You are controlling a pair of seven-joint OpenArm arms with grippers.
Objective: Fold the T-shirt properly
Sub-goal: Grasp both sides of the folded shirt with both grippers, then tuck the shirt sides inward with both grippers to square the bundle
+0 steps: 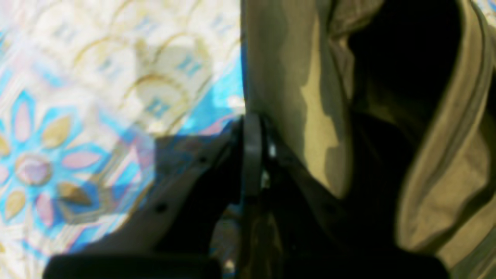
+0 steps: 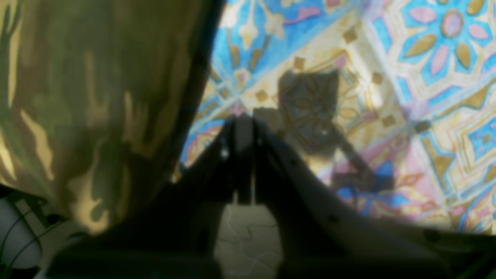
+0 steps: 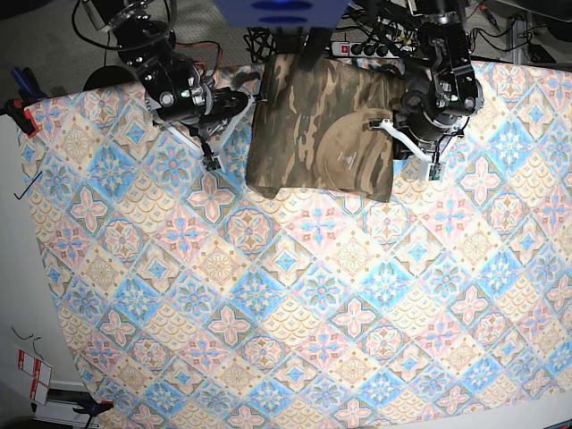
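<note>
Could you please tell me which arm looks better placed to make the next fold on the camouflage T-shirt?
Probably the left: its hand is shut beside the olive-and-tan camouflage fabric T-shirt, near its tan collar. The right hand is shut empty over the blue-pink tile-patterned tablecloth, off the shirt's edge.

The base view looked straight down from high overhead, while both wrist views sat close above the shared blue-pink-cream tile-patterned tablecloth (image 3: 295,295).

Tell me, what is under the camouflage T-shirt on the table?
The T-shirt lies folded on the patterned tablecloth, which shows around most of it. Whether anything else lies beneath it cannot be seen, because the fabric covers that part.
</note>
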